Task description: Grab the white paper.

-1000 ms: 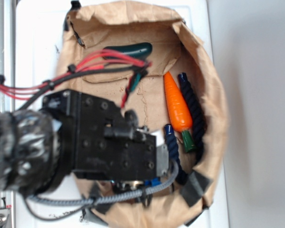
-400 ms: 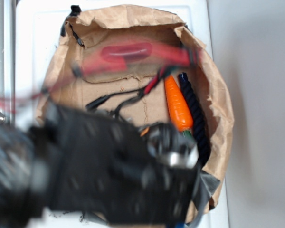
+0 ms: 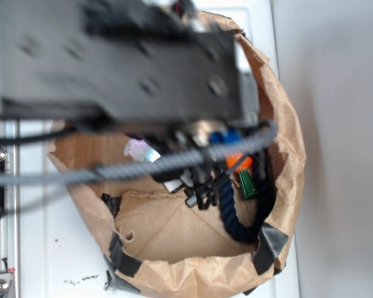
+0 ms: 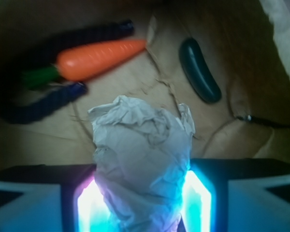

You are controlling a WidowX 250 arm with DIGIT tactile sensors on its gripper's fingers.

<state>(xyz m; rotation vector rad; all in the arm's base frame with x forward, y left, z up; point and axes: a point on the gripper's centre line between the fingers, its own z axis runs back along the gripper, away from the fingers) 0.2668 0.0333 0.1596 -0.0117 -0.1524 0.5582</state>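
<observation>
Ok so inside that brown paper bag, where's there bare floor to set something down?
Bare floor of the brown paper bag lies between the crumpled white paper ball, held in the gripper, and the dark green cucumber. It is crowded by the orange carrot and dark blue rope.

One carrot (image 4: 99,59), one cucumber (image 4: 199,70).

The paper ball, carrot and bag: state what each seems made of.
Paper ball: crumpled matte paper, sharp creases all over. Carrot: probably plastic, smooth and evenly orange with a soft sheen. Bag: brown kraft paper, torn, wrinkled rim.
</observation>
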